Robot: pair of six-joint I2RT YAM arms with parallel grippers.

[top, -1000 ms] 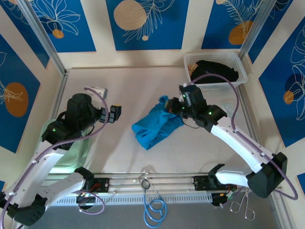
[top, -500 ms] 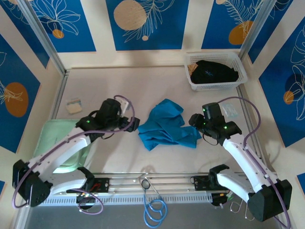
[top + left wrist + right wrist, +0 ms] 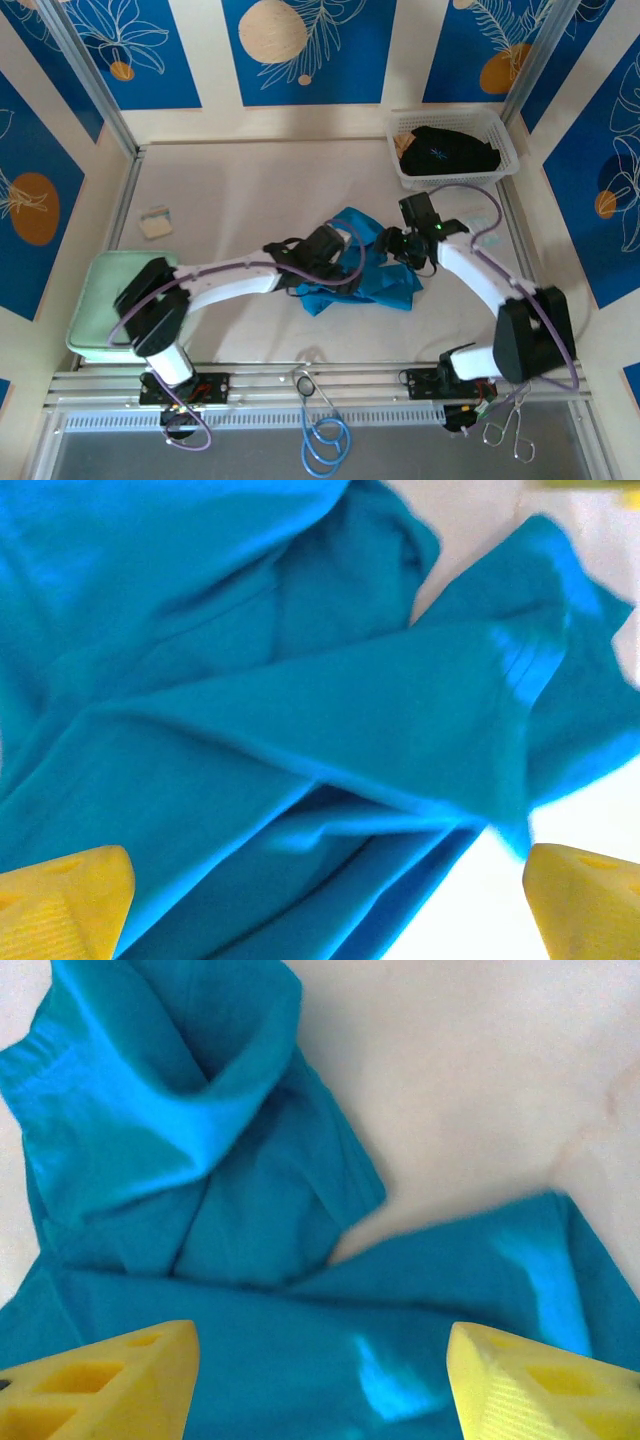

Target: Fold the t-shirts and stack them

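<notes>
Pale bench (image 3: 220, 180): I am holding left gripper (image 3: 320, 900) and right gripper (image 3: 320, 1380) spread over the crumpled teal shirt (image 3: 390, 285), presumably seeking edges.

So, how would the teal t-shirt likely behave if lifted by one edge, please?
Probably floppy: the teal t-shirt lies crumpled in soft folds, so it should drape. Likely light, since the cloth looks thin. Pushed, it would probably bunch rather than slide.

The crumpled teal-blue cloth t-shirt (image 3: 385, 288) is lying partly hidden beneath the left arm (image 3: 230, 275) and right arm (image 3: 470, 270), and is running blurred past the left wrist view's edges.
</notes>
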